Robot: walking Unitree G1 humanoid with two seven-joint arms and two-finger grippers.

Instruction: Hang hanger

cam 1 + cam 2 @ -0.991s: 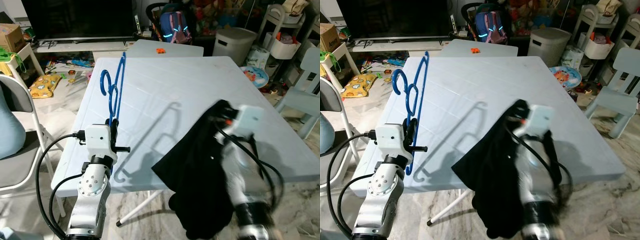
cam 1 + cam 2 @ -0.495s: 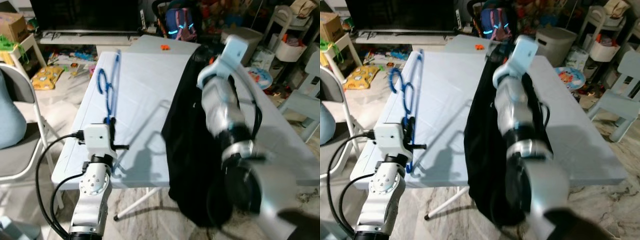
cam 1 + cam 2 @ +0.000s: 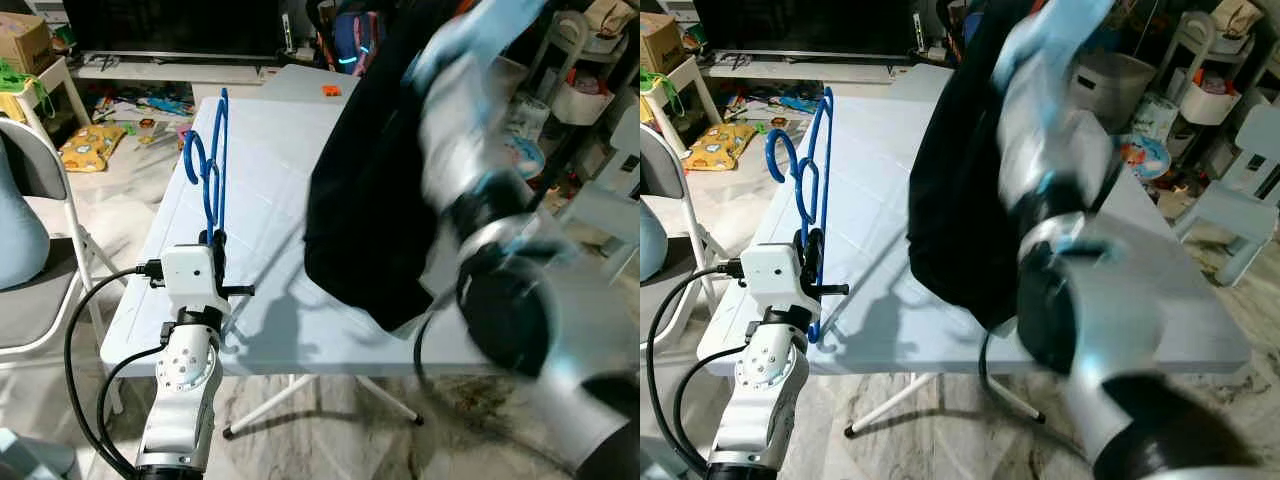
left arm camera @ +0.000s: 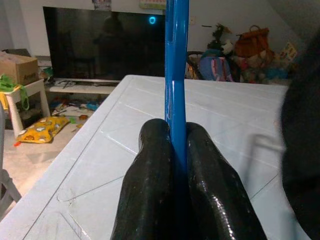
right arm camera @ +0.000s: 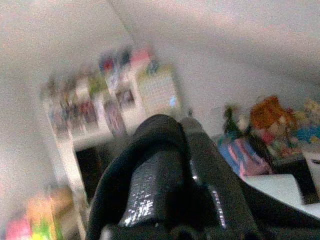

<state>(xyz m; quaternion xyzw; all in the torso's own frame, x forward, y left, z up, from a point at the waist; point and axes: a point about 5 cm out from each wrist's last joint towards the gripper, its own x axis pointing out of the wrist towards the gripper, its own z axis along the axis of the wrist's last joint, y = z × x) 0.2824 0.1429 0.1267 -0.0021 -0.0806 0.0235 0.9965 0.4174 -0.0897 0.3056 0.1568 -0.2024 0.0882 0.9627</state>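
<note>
Blue hanger [image 3: 212,165] held upright over the white table's [image 3: 270,180] near left edge, part near the hook clamped between the left gripper's [image 4: 176,145] fingers; black garment [image 3: 375,170] lifted high above the table, pinched in the right gripper's [image 5: 172,165] closed fingers. Hanger likely light, stiff, smooth plastic; cloth limp and shifting, best gripped near the collar

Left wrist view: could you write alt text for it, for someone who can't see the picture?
Two black fingers of the left gripper are shut on a blue hanger that stands upright between them. Behind lies a white table, a dark garment at one edge, and a television against the far wall.
</note>
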